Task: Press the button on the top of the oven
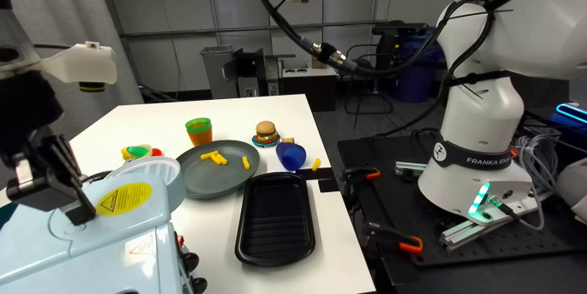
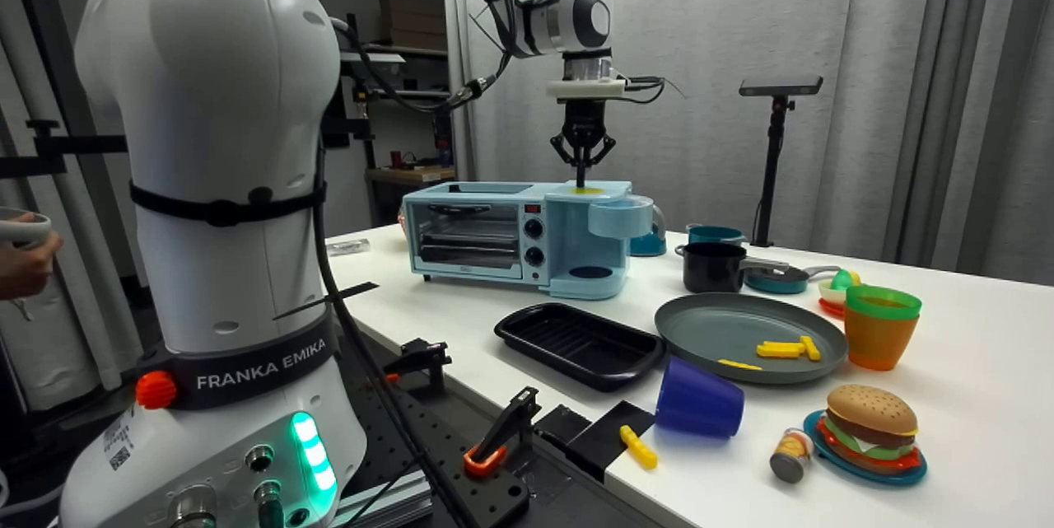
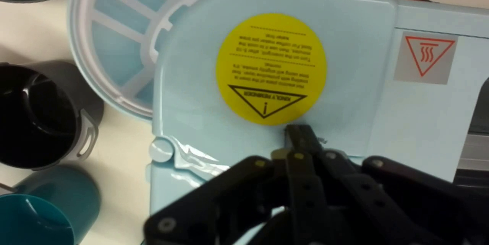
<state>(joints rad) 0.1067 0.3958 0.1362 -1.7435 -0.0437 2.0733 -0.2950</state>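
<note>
The light blue oven stands on the table and has a coffee-maker part at one end. It also shows in an exterior view and in the wrist view. A round yellow sticker lies on its top. My gripper points down with its fingers together and nothing between them. Its fingertips are at the oven top, beside the sticker's edge, and seem to touch the surface. The gripper shows in both exterior views. No button stands out clearly on the top; the fingertips hide the spot beneath them.
A light blue filter basket juts from the oven's end. A black pot and a teal pot stand nearby. A black baking tray, a grey plate, cups and toy food lie on the table.
</note>
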